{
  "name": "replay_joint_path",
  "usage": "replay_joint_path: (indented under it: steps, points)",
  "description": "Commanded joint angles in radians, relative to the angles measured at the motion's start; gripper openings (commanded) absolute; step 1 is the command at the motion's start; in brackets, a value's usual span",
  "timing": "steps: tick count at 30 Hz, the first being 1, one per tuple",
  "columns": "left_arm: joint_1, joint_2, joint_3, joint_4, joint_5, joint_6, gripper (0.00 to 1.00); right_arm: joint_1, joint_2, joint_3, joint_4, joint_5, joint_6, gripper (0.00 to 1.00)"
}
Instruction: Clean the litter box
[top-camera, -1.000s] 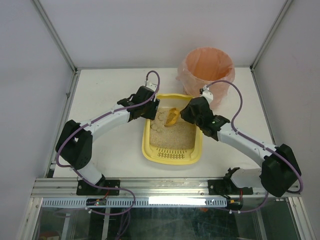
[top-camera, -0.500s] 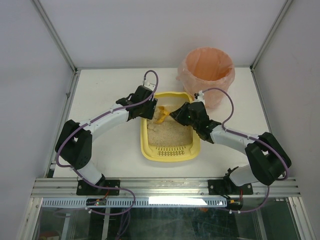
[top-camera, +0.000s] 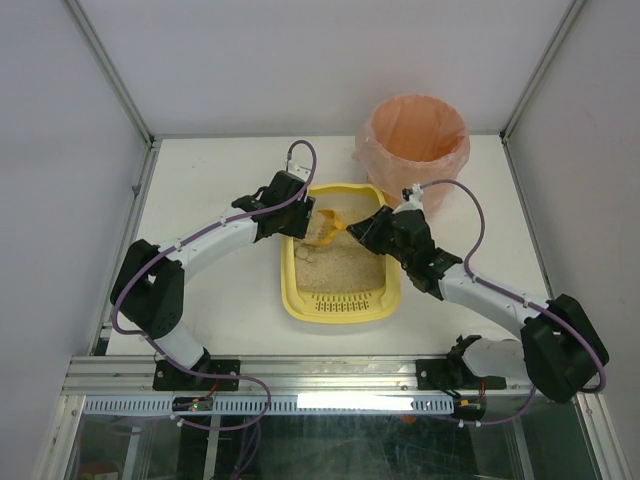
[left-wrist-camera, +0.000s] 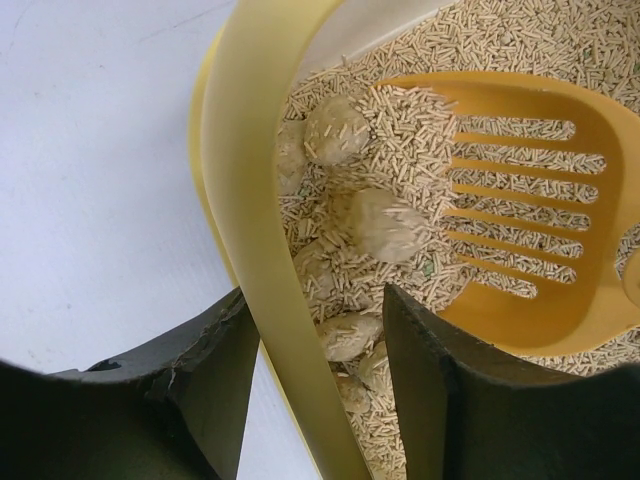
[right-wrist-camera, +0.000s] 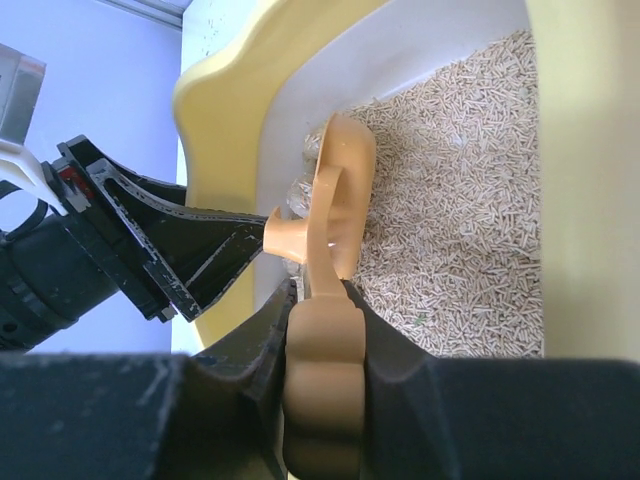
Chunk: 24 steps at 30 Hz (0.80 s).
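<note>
Left claw (left-wrist-camera: 315, 305) gripped litter box (top-camera: 340, 310) rim; right claw (right-wrist-camera: 320, 322) clenched scoop (left-wrist-camera: 540, 200) handle.
White table (top-camera: 210, 180), pale walls (top-camera: 300, 60); right elbow (top-camera: 560, 350) had swung outward.

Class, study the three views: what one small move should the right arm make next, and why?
Probably slide the scoop toward the left wall of the box, under the clumps. The right gripper is shut on its handle, the blade lies in the litter with clumps at its edge, and the left gripper holds the rim.
</note>
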Motion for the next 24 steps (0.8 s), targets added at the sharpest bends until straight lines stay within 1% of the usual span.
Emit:
replay_joint_path:
  steps: [1, 13, 14, 19, 24]
  points:
    - [0.001, -0.028, 0.018, 0.036, -0.004, 0.008, 0.52, -0.011, -0.056, -0.022, 0.072, 0.012, 0.017, 0.00]
    - [0.000, -0.028, 0.018, 0.036, -0.007, 0.007, 0.52, -0.041, -0.205, -0.080, -0.013, 0.021, 0.018, 0.00]
    - [0.000, -0.028, 0.018, 0.036, -0.007, 0.008, 0.52, -0.041, -0.213, -0.074, -0.028, 0.035, -0.006, 0.00]
    - [0.000, -0.027, 0.018, 0.036, -0.008, 0.008, 0.52, -0.041, -0.241, -0.020, -0.142, 0.082, -0.058, 0.00]
    - [0.000, -0.025, 0.018, 0.035, -0.009, 0.007, 0.52, -0.039, -0.231, 0.073, -0.298, 0.146, -0.125, 0.00]
